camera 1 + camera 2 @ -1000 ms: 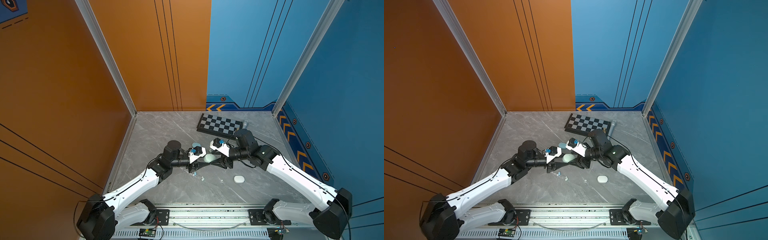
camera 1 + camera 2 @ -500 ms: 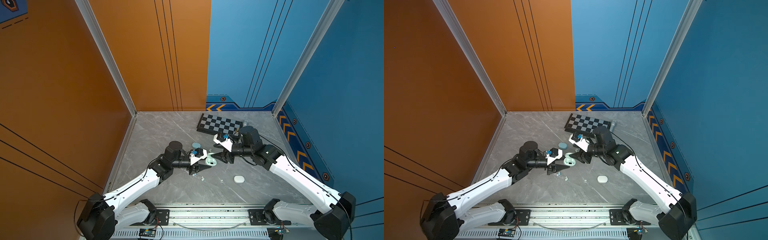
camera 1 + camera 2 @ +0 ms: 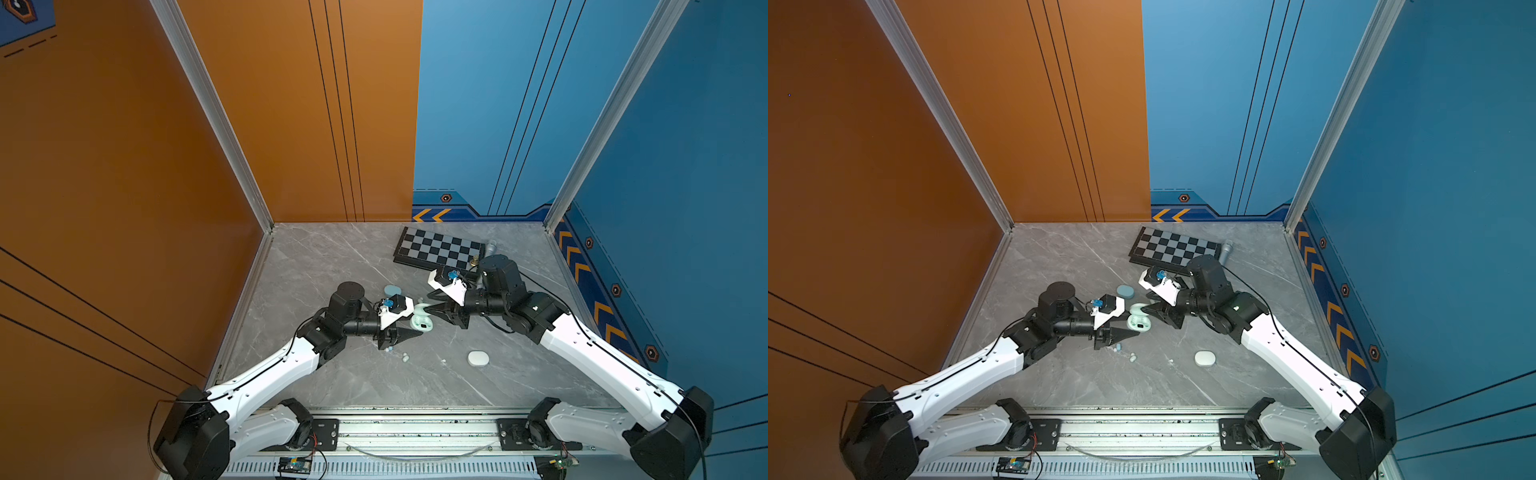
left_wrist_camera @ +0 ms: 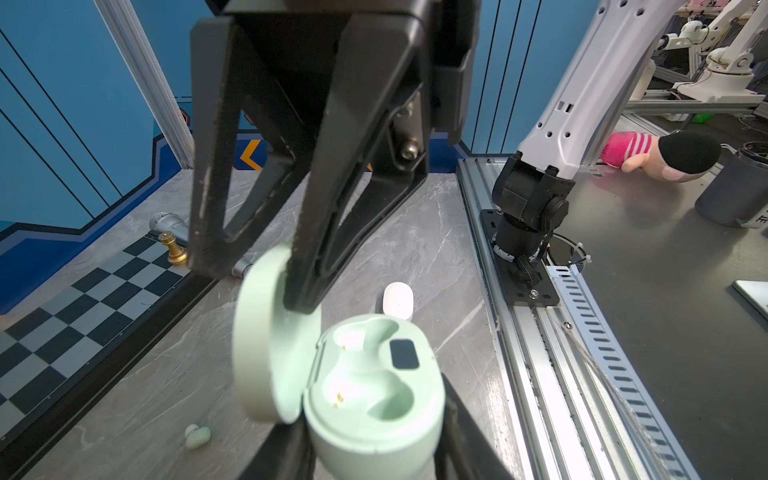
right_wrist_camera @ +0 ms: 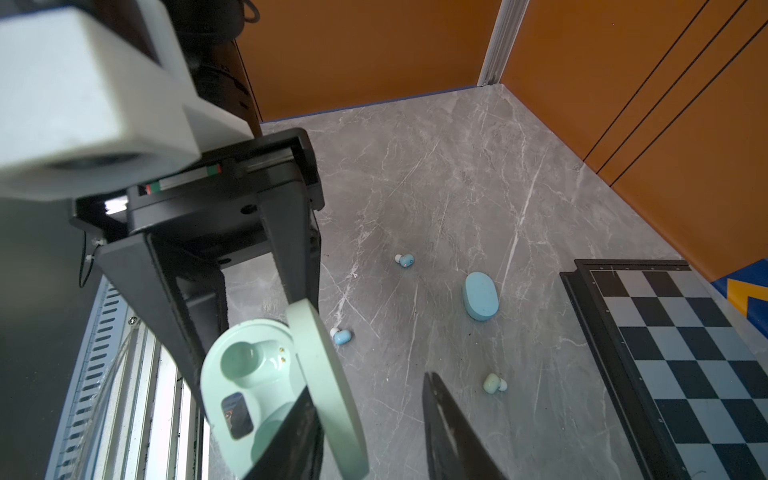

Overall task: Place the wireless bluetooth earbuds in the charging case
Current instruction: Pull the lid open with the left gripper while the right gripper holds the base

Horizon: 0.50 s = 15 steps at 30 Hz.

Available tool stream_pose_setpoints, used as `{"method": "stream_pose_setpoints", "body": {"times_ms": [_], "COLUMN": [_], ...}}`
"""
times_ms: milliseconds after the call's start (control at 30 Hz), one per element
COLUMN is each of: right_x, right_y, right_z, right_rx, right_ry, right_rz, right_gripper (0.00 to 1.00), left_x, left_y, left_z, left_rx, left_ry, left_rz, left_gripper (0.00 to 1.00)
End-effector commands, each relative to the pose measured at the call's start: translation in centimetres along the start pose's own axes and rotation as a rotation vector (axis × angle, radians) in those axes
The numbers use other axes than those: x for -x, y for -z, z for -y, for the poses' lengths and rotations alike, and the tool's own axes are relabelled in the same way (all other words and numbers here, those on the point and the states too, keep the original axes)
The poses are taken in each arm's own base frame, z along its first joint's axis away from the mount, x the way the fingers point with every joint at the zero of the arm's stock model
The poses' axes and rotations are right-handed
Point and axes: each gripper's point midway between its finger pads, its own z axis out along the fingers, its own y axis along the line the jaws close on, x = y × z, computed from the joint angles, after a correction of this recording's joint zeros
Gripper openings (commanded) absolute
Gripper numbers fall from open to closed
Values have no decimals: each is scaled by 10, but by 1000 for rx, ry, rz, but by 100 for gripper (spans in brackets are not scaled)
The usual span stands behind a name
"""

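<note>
Two blue earbuds (image 5: pixel 343 337), near left gripper (image 3: pixel 419 328), clasping mint case (image 4: pixel 374 395)

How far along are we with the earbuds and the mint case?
Done: the mint case is gripped by the left end effector, its lid open. In hand: the right end effector straddles the lid. Left: both sockets are empty; the earbuds lie on the table.

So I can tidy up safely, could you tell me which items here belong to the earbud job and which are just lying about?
Job: open mint case held in the left claw, mint earbud, blue earbuds, blue case, white case.
Lying about: chessboard, gold chess piece, microphone.
</note>
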Motion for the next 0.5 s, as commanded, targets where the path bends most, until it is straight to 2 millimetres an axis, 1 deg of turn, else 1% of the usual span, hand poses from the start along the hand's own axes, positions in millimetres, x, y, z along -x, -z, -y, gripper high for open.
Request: {"method": "stream_pose_setpoints", "body": {"times_ms": [0, 100, 300, 467], "right_x": [2, 1, -4, -6], "right_y": [5, 5, 4, 4], "right_z": [5, 4, 2, 2], "right_rx": [-26, -22, -9, -10], "right_ry": [-3, -4, -6, -1], "right_rz": [23, 22, 15, 14], "right_gripper": [38, 37, 26, 19], "left_x": [20, 21, 23, 24], "left_y": [2, 2, 1, 0], "left_z": [1, 0, -2, -3], "left_rx": [-12, -7, -2, -7], "left_ry": [-28, -27, -26, -24], "left_rz": [44, 46, 48, 47], "left_gripper": [0, 0, 0, 0]}}
